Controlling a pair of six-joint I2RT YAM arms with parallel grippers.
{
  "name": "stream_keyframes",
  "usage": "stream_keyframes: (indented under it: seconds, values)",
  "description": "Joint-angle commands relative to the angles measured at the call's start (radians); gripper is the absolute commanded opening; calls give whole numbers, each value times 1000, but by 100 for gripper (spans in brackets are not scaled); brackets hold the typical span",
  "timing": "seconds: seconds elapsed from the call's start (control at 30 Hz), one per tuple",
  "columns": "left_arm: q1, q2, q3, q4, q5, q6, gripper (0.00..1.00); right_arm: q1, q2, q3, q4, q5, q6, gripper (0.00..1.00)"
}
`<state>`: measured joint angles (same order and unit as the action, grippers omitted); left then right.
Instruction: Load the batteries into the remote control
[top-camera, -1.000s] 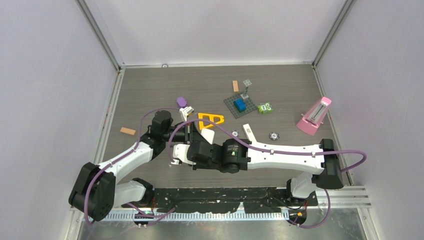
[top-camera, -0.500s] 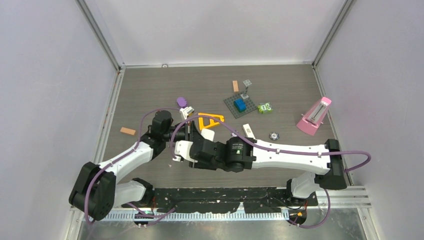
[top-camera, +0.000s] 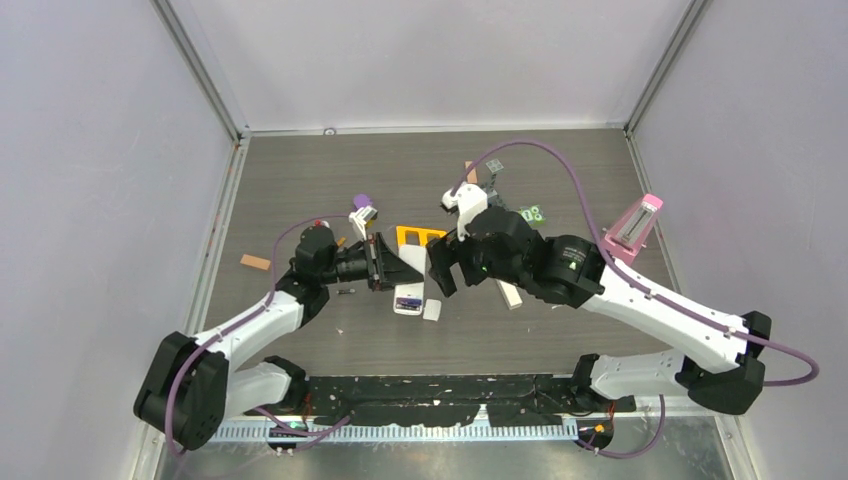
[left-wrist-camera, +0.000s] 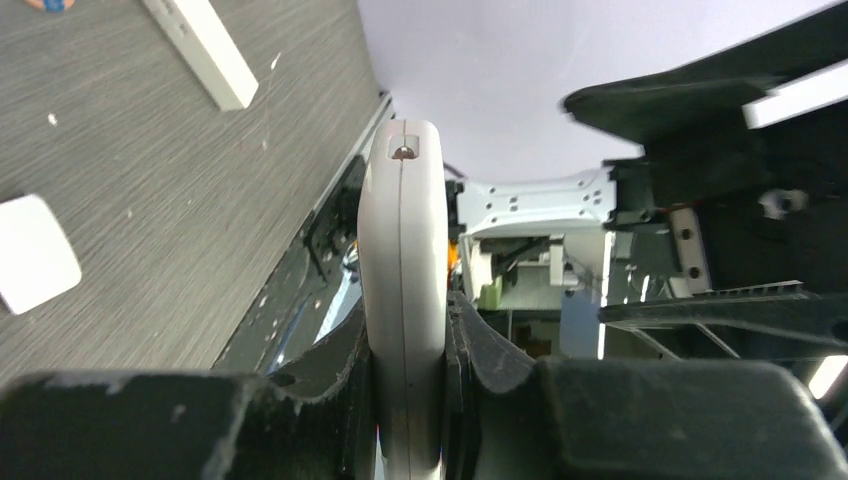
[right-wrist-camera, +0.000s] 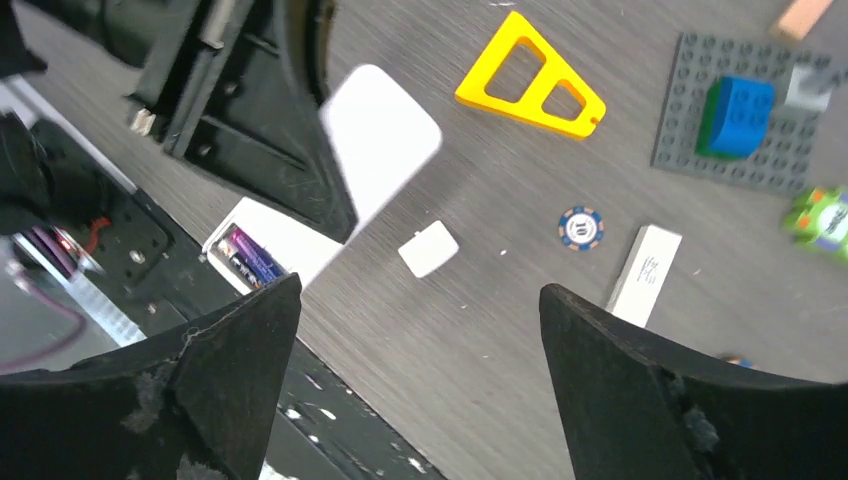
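Note:
My left gripper (top-camera: 398, 270) is shut on the white remote control (top-camera: 410, 296) and holds it edge-on between the jaws (left-wrist-camera: 403, 250). The right wrist view shows the remote's (right-wrist-camera: 380, 130) open compartment with a bluish-purple battery (right-wrist-camera: 250, 258) lying in it. A small white cover (right-wrist-camera: 428, 249) lies on the table just right of the remote. Another slim dark battery (top-camera: 345, 292) lies on the table under the left wrist. My right gripper (right-wrist-camera: 418, 292) hangs open and empty above the table, right of the remote (top-camera: 440, 278).
A yellow triangle (top-camera: 420, 236) lies behind the remote, and a white stick (top-camera: 508, 292) and poker chip (right-wrist-camera: 581, 227) lie to the right. Farther back are a grey baseplate with a blue brick (right-wrist-camera: 735, 115), a pink metronome (top-camera: 630, 232) and an orange block (top-camera: 255, 262).
The right arm has pulled away from the left gripper, back and to the right, and its jaws have opened wide. The remote in the left gripper now shows.

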<state>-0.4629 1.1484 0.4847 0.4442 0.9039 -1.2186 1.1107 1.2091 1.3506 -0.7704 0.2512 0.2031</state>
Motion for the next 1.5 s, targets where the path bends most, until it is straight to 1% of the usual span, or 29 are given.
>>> stream_keyframes:
  seconds: [0.0, 0.03, 0.1, 0.2, 0.3, 0.47, 0.93, 1.13, 1.23, 1.33, 1.47]
  values:
    - [-4, -49, -28, 263, -101, -171, 0, -48, -57, -90, 135, -49, 301, 97]
    - [-3, -55, -28, 302, -116, -196, 0, -52, -68, -114, 176, -60, 324, 99]
    - [-5, -75, -25, 325, -144, -213, 0, -57, -78, -136, 226, -69, 382, 100]
    - [-6, -112, -23, 327, -187, -226, 0, -65, -80, -170, 265, -83, 457, 98]
    - [-6, -149, -25, 320, -225, -225, 0, -69, -89, -200, 309, -112, 490, 97]
    - [-6, -164, -25, 311, -243, -230, 0, -71, -109, -228, 373, -155, 501, 97]
    - [-8, -150, -12, 313, -237, -237, 0, -71, -86, -222, 381, -202, 479, 100]
    - [-8, -138, -4, 310, -229, -257, 0, -71, -57, -213, 364, -236, 455, 96]
    - [-8, -129, -5, 316, -221, -268, 0, -71, -49, -215, 366, -236, 455, 89]
    - [-8, -127, -4, 318, -212, -276, 0, -71, -34, -211, 365, -236, 455, 80]
    - [-8, -127, -6, 321, -206, -287, 0, -71, -18, -208, 362, -236, 456, 72]
